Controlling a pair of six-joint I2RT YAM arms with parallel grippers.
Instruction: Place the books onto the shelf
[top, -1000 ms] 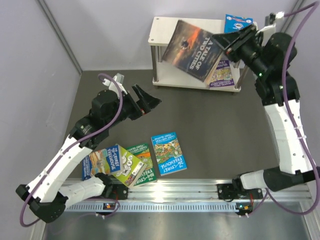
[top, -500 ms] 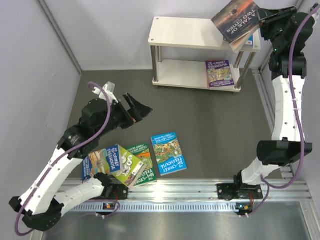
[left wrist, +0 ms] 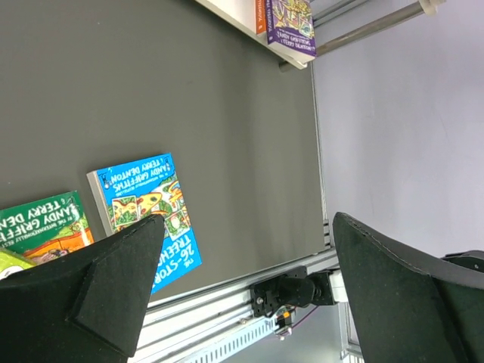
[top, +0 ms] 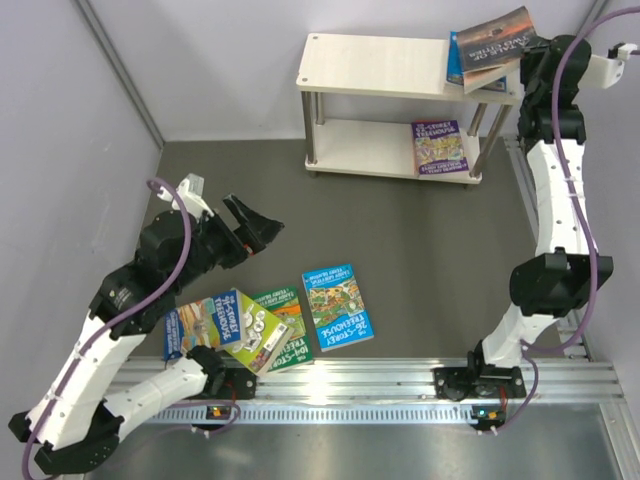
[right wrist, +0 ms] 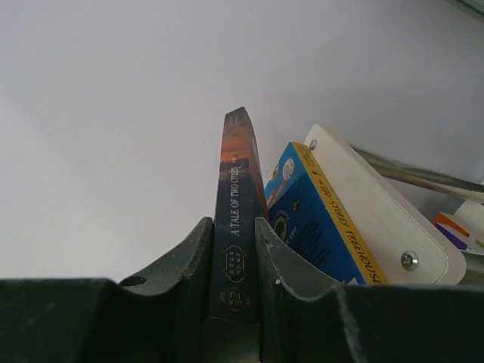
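The right pincer (top: 522,58) is raised at the far right corner of the scene. It is clenched on a dark book (top: 493,35) titled "A Tale of Two Cities". The right wrist view shows this book edge-on, spine (right wrist: 236,181) towards the camera, with one jaw pressed against each cover. The pincer (right wrist: 236,227) grips near one end, so most of the book sticks out in front of it.

The dark book sits tilted above the right end of the shelf's (top: 380,62) top board. A blue paperback (top: 455,58) already lies there, beneath it. This pose seems meant for laying the dark book on that blue one. Whether the two books touch cannot be told.

A purple paperback (top: 438,147) lies flat on the lower board, at its right end. In the left wrist view an orange spine (left wrist: 261,10) shows just beside it.

The left pincer (top: 255,225) hangs over the left part of the dark counter (top: 420,250). Its jaws are spread wide and grasp nothing. It hovers beyond the books left on the counter, probably ready for the next pick. Its wrist view frames a blue Treehouse book (left wrist: 147,208) between the black fingers (left wrist: 113,295).

Near the arm bases, that blue Treehouse book (top: 338,307) lies alone. A green book (top: 288,338), a yellow-green book (top: 236,322) and another blue book (top: 173,338) overlap in a loose pile to its left.
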